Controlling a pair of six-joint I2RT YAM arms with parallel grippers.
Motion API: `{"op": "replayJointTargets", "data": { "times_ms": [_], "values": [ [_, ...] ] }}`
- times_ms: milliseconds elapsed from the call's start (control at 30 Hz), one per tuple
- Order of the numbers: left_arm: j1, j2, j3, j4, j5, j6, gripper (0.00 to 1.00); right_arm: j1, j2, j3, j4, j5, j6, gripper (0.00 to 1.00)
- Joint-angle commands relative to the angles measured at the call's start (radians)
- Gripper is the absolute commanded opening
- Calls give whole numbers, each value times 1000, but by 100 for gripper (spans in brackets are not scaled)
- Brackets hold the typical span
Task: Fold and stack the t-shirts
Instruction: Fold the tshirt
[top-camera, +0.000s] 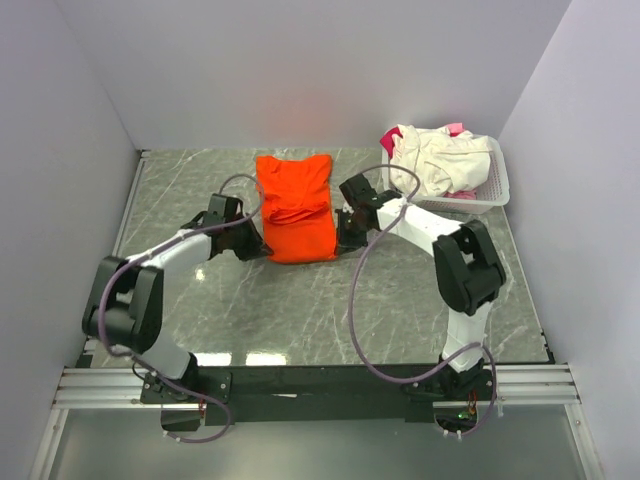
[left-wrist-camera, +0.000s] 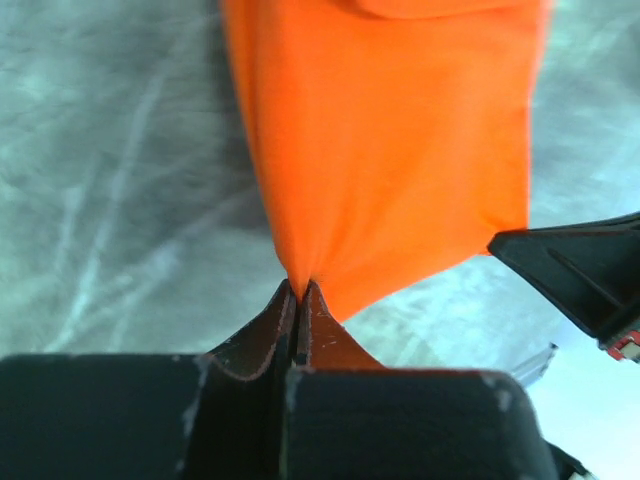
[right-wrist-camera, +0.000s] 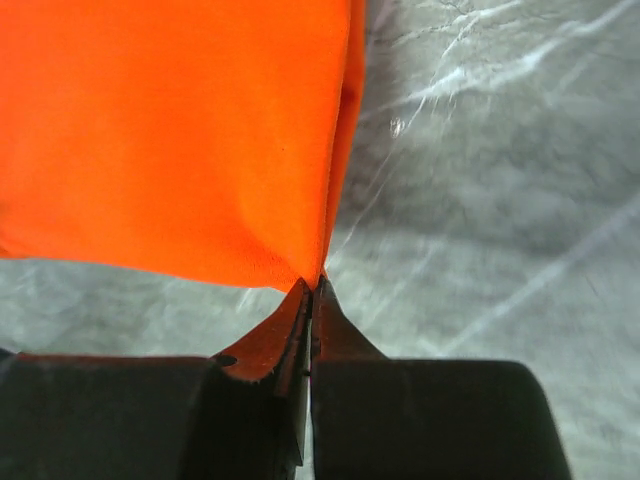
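The orange t-shirt (top-camera: 295, 208) lies partly folded into a long strip on the marble table, at the middle back. My left gripper (top-camera: 262, 243) is shut on its near left corner; in the left wrist view the jaws (left-wrist-camera: 298, 290) pinch the cloth (left-wrist-camera: 390, 150). My right gripper (top-camera: 338, 238) is shut on the near right corner; in the right wrist view the jaws (right-wrist-camera: 314, 285) pinch the cloth (right-wrist-camera: 180, 130). Cream-white shirts (top-camera: 432, 160) and a bit of pink cloth (top-camera: 455, 128) lie heaped in the basket.
A white slatted plastic basket (top-camera: 496, 190) stands at the back right, next to the right arm. The grey marble table (top-camera: 300, 310) is walled by white panels on three sides. The right gripper's black body shows in the left wrist view (left-wrist-camera: 590, 270).
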Motion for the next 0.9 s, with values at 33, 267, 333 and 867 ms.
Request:
{"op": "replayJointTargets", "data": {
  "times_ms": [33, 267, 333, 867],
  "values": [
    [-5, -124, 43, -53, 22, -11, 0, 10, -174, 40, -50, 40, 10, 0],
    [-5, -211, -46, -89, 44, -24, 0, 16, -285, -39, -59, 53, 21, 0],
    [-5, -248, -77, -103, 52, -33, 0, 22, -303, -74, -62, 60, 21, 0],
    [-27, -507, -172, -388, 101, -8, 0, 177, -570, -283, -160, 134, 97, 0]
  ]
}}
